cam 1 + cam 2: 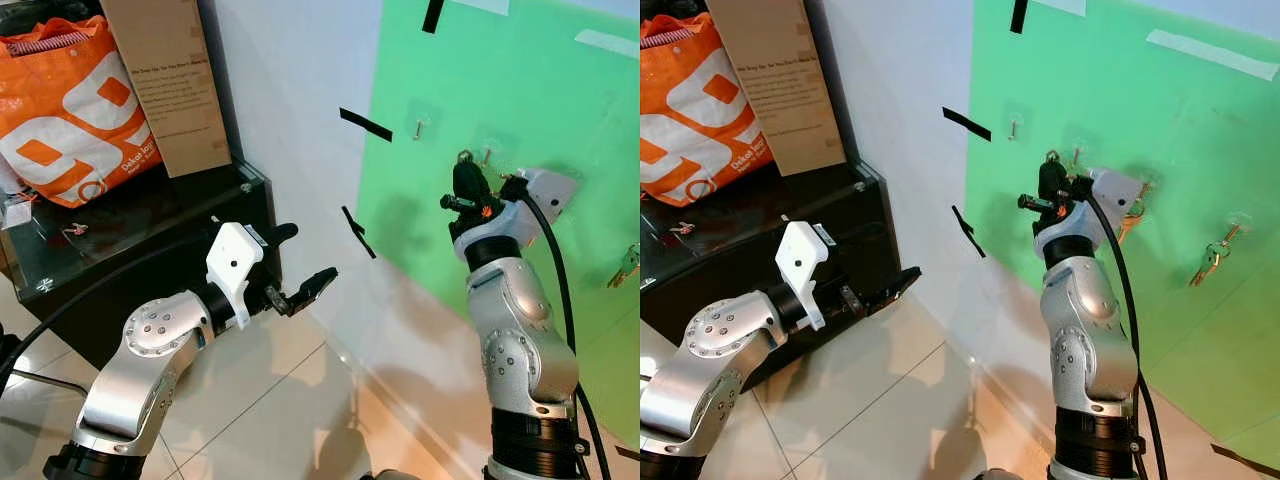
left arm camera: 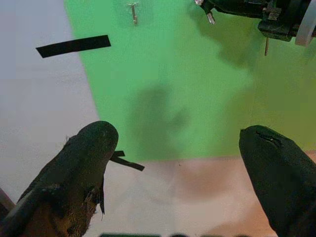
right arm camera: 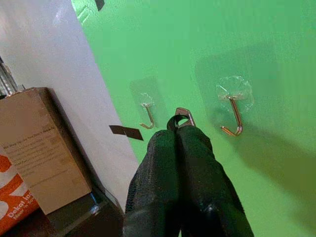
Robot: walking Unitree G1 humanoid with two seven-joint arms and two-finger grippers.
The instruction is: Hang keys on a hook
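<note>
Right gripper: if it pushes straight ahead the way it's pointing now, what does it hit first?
Most likely the green panel itself, between the two clear hooks. The right gripper, shut on the key ring, aims just beside the nearer hook; depth is unclear.

The green wall panel (image 3: pixel 256 44) is carrying clear adhesive hooks. One hook (image 3: pixel 233 106) is sitting just beyond the right gripper's (image 3: pixel 178 129) closed fingertips; a second hook (image 3: pixel 146 114) is hanging beside it. Another hook (image 1: pixel 1237 222) is carrying keys (image 1: pixel 1208 258), well apart.
</note>
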